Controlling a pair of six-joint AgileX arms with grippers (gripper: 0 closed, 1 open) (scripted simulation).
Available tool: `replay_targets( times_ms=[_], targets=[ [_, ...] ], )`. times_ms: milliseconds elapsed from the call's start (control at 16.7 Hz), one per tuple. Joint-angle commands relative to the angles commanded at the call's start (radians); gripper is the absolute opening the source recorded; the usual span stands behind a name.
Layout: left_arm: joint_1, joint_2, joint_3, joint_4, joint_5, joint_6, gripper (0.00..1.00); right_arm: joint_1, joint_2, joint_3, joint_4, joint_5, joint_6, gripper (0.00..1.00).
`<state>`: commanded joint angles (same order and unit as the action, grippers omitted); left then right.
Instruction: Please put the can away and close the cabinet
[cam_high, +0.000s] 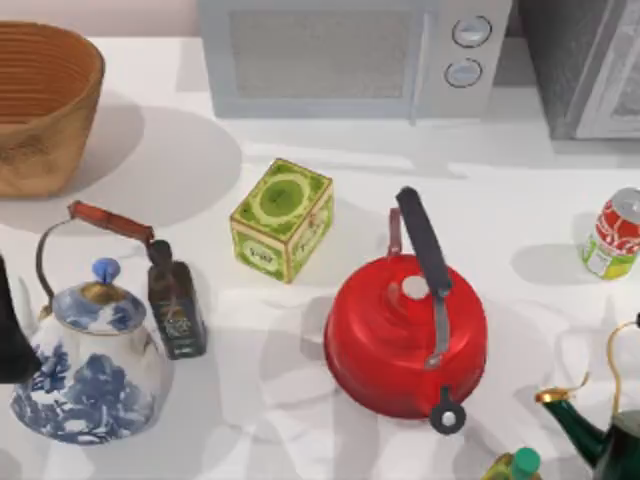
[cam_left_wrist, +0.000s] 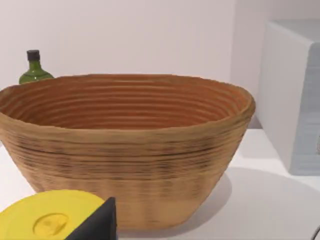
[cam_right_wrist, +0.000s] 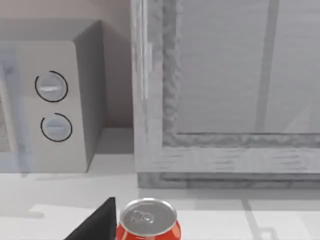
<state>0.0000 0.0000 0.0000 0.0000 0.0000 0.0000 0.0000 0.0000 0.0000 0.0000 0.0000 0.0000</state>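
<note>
Bench (cam_high: 250, 400), nearest edge first. A dark green kettle (cam_high: 598, 440) with a gold handle sits at the right corner, a green-capped bottle (cam_high: 520, 466) just beside it. At the left stands a blue-and-white teapot (cam_high: 90, 375), with a dark little bottle (cam_high: 176, 305) touching or nearly touching its right side. My left arm (cam_high: 10, 330) is parked at the left edge, next to the teapot.

Left gripper (cam_left_wrist: 97, 226): a dark wedge low in the left wrist view, beside a yellow disc (cam_left_wrist: 45, 220). I cannot tell whether it is spread or closed. Right gripper (cam_right_wrist: 97, 224): a like wedge in the right wrist view, just beside the can's silver top, not gripping it. State likewise cannot be told.

Mid-bench: a red kettle (cam_high: 400, 335), black handle laid across its lid, and behind it to the left a green square tea tin (cam_high: 282, 220).

The can (cam_high: 612, 233) stands upright on the bench near the right edge, in front of the cabinet (cam_high: 585, 65) and apart from it.

Far side: a woven basket (cam_high: 40, 110) at the left, a green glass bottle (cam_left_wrist: 34, 70) behind it; a microwave (cam_high: 350, 55) at centre with two round knobs; the cabinet in the right corner, its light grey framed door (cam_right_wrist: 225, 75) facing the right wrist camera. Whether that door is ajar I cannot tell.
</note>
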Motion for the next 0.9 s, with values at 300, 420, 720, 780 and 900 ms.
replay_targets(
  times_ms=[300, 420, 720, 780, 900],
  targets=[
    [0.000, 0.000, 0.000, 0.000, 0.000, 0.000, 1.00, 0.024, 0.066, 0.057, 0.024, 0.019, 0.028, 1.00],
    [0.000, 0.000, 0.000, 0.000, 0.000, 0.000, 1.00, 0.053, 0.161, 0.128, 0.051, 0.042, 0.059, 1.00],
    [0.000, 0.000, 0.000, 0.000, 0.000, 0.000, 1.00, 0.130, 0.573, 0.355, 0.114, 0.102, 0.139, 1.00],
    [0.000, 0.000, 0.000, 0.000, 0.000, 0.000, 1.00, 0.142, 0.676, 0.400, 0.122, 0.112, 0.150, 1.00],
    [0.000, 0.000, 0.000, 0.000, 0.000, 0.000, 1.00, 0.161, 0.885, 0.477, 0.131, 0.128, 0.166, 1.00]
  ],
)
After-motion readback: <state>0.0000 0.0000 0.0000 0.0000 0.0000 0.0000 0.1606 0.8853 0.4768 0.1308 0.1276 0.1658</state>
